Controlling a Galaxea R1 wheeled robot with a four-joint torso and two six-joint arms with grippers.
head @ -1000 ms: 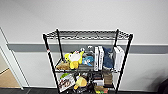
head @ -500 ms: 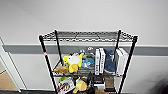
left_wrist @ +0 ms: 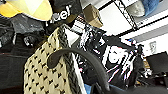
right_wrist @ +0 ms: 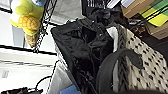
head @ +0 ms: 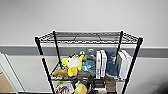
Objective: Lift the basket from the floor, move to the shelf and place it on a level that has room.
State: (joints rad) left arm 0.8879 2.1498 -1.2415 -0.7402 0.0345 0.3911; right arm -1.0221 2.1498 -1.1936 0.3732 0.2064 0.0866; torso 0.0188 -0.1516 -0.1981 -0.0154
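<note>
Two wrist views put the basket [left_wrist: 47,75] right up close: cream open weave, dark braided rim, and a dark arched handle [left_wrist: 77,60] curving just ahead of the left wrist camera. On the right wrist side, the basket [right_wrist: 147,65] shows again, its other handle [right_wrist: 112,67] looping close before the camera, with black crumpled stuff packed just beyond it. Whether either gripper is clamped on a handle, I cannot tell; the fingers don't read here. Up front in the head view stands the shelf [head: 87,62], a black wire rack against a pale wall. Its top level [head: 87,37] lies flat between the posts. One tier down sit a yellow plush toy [head: 72,65] and white boxes [head: 101,63].
</note>
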